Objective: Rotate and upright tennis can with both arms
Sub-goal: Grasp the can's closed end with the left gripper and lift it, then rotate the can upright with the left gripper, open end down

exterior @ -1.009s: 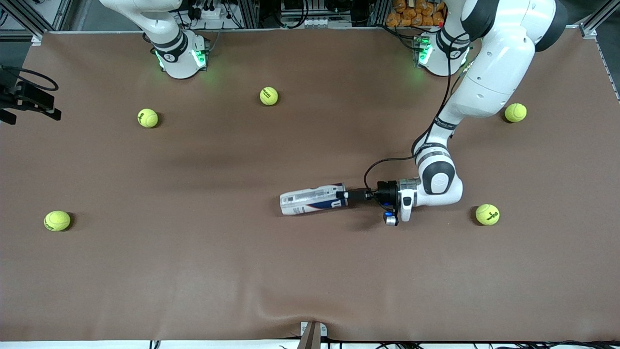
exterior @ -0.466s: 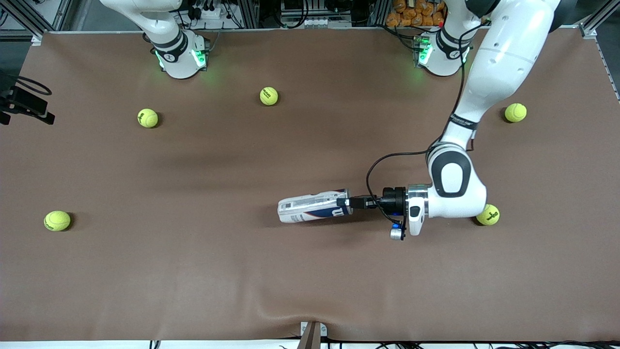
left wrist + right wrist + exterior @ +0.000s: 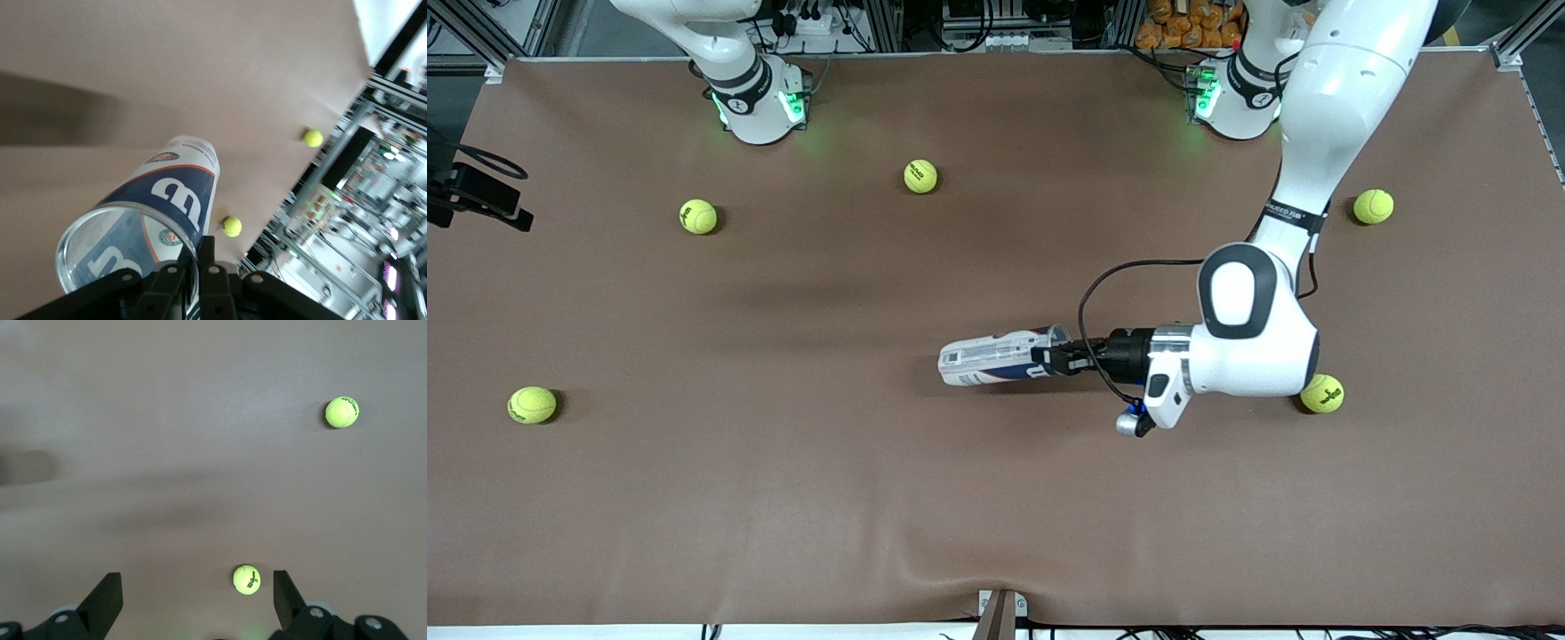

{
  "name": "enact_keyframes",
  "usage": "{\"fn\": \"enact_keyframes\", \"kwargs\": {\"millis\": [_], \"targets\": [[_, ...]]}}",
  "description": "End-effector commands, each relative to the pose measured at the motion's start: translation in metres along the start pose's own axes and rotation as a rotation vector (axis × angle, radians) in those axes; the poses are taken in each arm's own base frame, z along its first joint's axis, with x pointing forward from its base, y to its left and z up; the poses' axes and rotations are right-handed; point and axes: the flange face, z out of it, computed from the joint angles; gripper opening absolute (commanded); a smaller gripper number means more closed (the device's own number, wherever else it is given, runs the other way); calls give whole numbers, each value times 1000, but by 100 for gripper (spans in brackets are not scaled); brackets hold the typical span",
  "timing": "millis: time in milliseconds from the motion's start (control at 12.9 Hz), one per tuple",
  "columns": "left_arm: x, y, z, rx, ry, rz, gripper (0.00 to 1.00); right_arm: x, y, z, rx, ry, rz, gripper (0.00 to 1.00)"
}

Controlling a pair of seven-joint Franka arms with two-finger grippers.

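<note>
The tennis can [image 3: 1000, 357] is held in the air above the middle of the brown desk [image 3: 783, 498], its length running along the desk between the two arms' ends, with its open silver-rimmed mouth toward the left arm's end. The left hand [image 3: 1052, 359] is clamped tight on that rim; in the left wrist view the can [image 3: 150, 220] shows one finger [image 3: 208, 263] on the rim's edge, and the whole can is lifted well clear of the desk, the mouth end higher. The left arm [image 3: 1325, 133] comes down from its base and bends over the desk, its wrist level with the can.

The right hand [image 3: 197, 597] hangs with its fingers spread wide and holding nothing, high over the right arm's end of the desk, two tennis balls [image 3: 246, 579] below it; in the front view it shows at the far left edge, and that arm waits.

Five balls lie scattered: one [image 3: 1321, 393] just beside the left arm's elbow, one [image 3: 1373, 206] near the edge at that end, one [image 3: 920, 176] and one [image 3: 698, 216] nearer the bases, one [image 3: 532, 404] toward the right arm's end. The stretch of desk nearer the camera than the can is bare down to its wrinkled edge [image 3: 925, 569]
</note>
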Motion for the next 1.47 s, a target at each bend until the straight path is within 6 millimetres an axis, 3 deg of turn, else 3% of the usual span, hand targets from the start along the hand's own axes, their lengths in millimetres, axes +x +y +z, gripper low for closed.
{"fn": "enact_keyframes", "kwargs": {"millis": [0, 311, 621, 932, 1087, 1320, 1397], "targets": [[-23, 33, 1, 111, 100, -97, 0, 2, 1, -5, 13, 8, 17, 100], [-58, 64, 32, 261, 219, -199, 0, 2, -10, -4, -16, 7, -3, 100], [-91, 72, 82, 437, 383, -216, 0, 2, -46, 1, -86, 2, -68, 100], [-123, 72, 122, 543, 447, -183, 0, 2, -37, 0, -75, 3, -50, 100], [-127, 59, 144, 638, 479, -153, 0, 3, -35, 0, -76, 3, -47, 100], [-129, 58, 147, 675, 488, -149, 0, 3, -34, 0, -76, 3, -44, 100], [-130, 58, 148, 674, 488, -150, 11, 3, -34, 0, -75, 4, -39, 100]]}}
